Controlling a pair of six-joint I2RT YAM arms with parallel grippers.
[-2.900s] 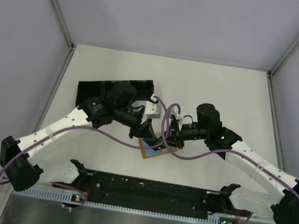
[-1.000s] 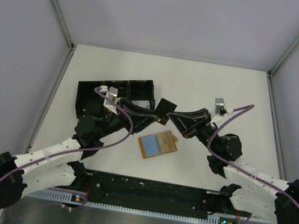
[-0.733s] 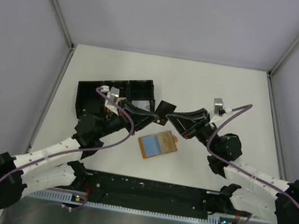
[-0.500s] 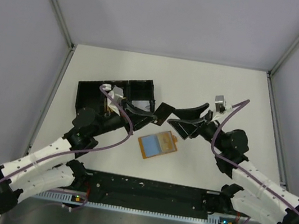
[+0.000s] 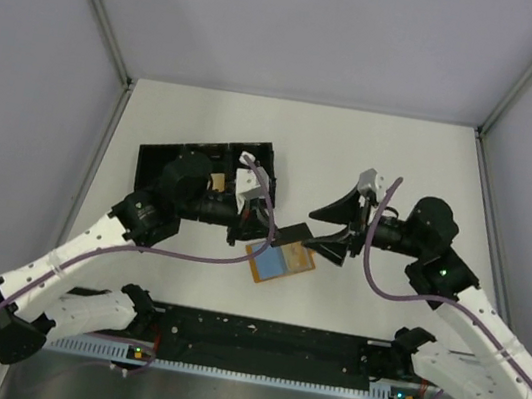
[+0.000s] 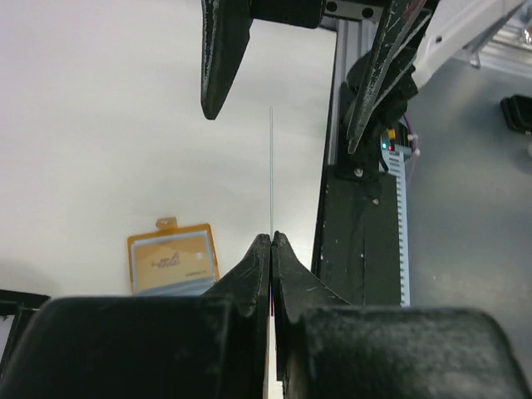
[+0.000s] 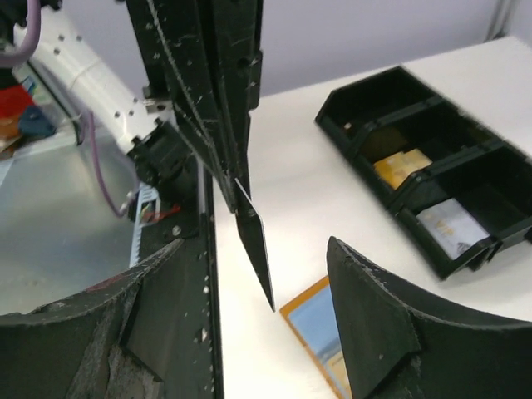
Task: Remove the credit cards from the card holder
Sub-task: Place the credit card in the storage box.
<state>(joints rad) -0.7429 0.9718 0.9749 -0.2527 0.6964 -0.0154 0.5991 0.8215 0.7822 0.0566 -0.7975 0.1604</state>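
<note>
One dark card sits pinched in our left gripper near the card holder. We hold our right gripper spread wide.

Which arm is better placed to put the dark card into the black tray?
Left. Its tool is shut on the dark card, and the black tray lies on its side of the table. The right tool is open, empty and farther from the tray.
</note>
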